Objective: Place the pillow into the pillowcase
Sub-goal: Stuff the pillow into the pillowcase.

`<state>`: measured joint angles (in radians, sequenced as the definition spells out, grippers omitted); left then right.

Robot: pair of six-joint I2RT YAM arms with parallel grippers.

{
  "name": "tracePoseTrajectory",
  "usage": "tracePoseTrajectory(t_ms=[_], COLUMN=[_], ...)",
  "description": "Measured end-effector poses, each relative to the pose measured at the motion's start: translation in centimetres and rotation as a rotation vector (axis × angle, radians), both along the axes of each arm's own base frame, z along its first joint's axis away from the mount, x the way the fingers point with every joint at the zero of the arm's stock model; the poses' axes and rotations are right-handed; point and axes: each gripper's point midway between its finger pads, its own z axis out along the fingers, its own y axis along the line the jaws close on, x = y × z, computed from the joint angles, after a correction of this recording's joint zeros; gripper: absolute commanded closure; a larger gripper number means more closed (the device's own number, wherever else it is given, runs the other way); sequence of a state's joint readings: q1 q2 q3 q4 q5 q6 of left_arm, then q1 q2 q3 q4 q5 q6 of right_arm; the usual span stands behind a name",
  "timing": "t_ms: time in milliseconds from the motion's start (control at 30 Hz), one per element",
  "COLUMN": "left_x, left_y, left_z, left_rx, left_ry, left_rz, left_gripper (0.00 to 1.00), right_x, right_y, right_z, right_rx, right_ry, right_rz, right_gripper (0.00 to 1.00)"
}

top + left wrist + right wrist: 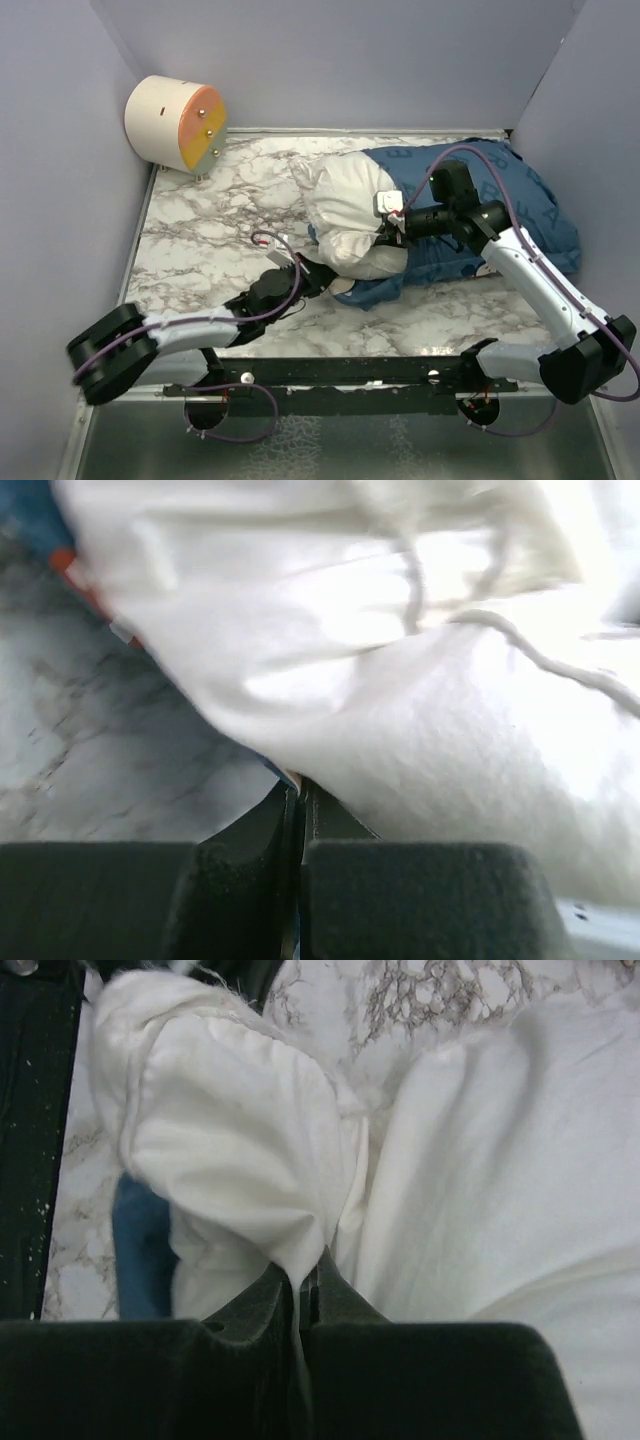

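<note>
Marble tabletop (200,230), grey walls: pillow (345,215) lies centre, far end partly inside pillowcase (530,215). My left gripper (300,800) is clamped at the case's near hem under the pillow; right gripper (308,1285) pinches white fabric. Insertion approx. halfway, I'd judge. Next: hold hem, push pillow deeper.

Dark blue letters show on the pillowcase (530,205), at the pillow's three o'clock, but fold-broken, so no word reads.
</note>
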<state>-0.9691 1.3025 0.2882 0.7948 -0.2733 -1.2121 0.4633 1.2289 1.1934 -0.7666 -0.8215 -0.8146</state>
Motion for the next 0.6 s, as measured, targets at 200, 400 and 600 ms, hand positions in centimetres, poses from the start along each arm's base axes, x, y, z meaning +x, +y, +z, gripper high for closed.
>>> tracePoseTrajectory(t_ms=[200, 400, 600], left_x=[-1.9, -4.2, -5.6], left_y=[3.2, 6.4, 7.2], left_z=[8.7, 6.8, 4.1], left_rx=[0.031, 0.164, 0.152], left_ry=[-0.188, -0.151, -0.141], left_rz=[-0.020, -0.057, -0.092], left_gripper=[1.00, 1.00, 1.00], right_x=[1.3, 1.2, -1.4], right_y=[-1.7, -3.3, -3.8], right_z=[-3.2, -5.1, -7.9], right_rx=[-0.144, -0.219, -0.244], right_ry=[-0.071, -0.121, -0.106], right_rz=[-0.056, -0.110, -0.004], right_gripper=[0.99, 0.99, 0.88])
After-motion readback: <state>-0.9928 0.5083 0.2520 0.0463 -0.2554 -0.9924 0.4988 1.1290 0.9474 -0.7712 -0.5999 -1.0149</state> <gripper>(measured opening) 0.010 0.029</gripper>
